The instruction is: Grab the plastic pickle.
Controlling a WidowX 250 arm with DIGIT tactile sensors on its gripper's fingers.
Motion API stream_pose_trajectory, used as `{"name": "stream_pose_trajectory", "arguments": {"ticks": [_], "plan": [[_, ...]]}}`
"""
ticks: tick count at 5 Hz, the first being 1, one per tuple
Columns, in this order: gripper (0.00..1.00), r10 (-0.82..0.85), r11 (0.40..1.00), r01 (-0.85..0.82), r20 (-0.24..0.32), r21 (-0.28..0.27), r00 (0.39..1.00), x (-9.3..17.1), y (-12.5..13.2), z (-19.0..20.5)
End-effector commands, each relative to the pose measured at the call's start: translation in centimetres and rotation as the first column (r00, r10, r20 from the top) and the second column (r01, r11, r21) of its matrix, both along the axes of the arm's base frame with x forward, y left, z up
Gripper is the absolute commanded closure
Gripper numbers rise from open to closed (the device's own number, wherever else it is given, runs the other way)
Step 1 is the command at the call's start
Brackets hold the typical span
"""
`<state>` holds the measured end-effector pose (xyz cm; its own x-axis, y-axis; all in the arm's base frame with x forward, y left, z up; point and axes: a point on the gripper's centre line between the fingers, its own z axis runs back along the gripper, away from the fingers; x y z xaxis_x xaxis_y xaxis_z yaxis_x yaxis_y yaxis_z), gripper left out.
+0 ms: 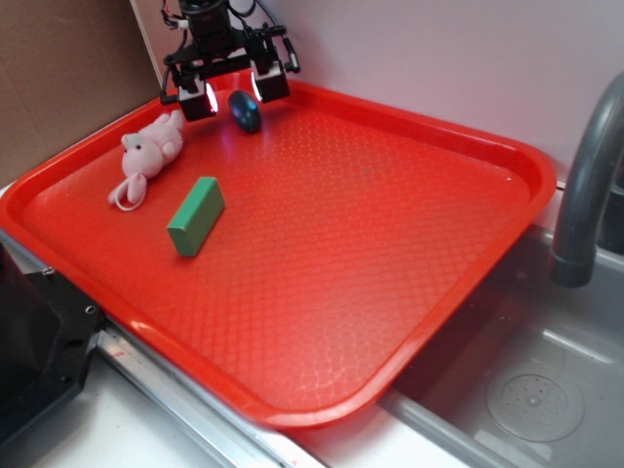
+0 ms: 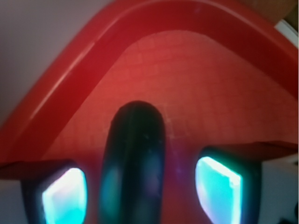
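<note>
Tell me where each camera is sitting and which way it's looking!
Exterior: sits off the robot, above the tray's near corner, looking down across the red tray toward the far wall; it shows the gripper from outside, open above the plastic pickle.
Wrist: rides on the arm just behind the fingers, looking down and forward at the tray's corner rim; both fingers show.
Shared: pickle, fingers and red tray.

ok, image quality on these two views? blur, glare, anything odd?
Wrist view: soft focus throughout, plastic pickle a blurred dark shape, finger pads blown out in glowing cyan. Exterior view: sharper, even lighting, pale sheen on the red tray, pads under the gripper glaring white.
</note>
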<state>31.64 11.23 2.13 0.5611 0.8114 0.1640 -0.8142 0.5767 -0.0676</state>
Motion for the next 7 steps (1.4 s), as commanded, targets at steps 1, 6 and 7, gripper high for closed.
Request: {"name": "stream_pose_trajectory", "arguments": {"ticks": [1, 6, 7], "plan": [[1.0, 0.033, 0.999, -0.034, 0.039, 0.018, 0.999, 0.5, 0.7, 0.6], [1.0, -0.302, 0.953, 0.301, -0.101, -0.02, 0.948, -5.2, -4.4, 10.3], [1.0, -0.432, 0.902, 0.428, -0.092, -0.057, 0.897, -7.9, -8.2, 13.1]]}}
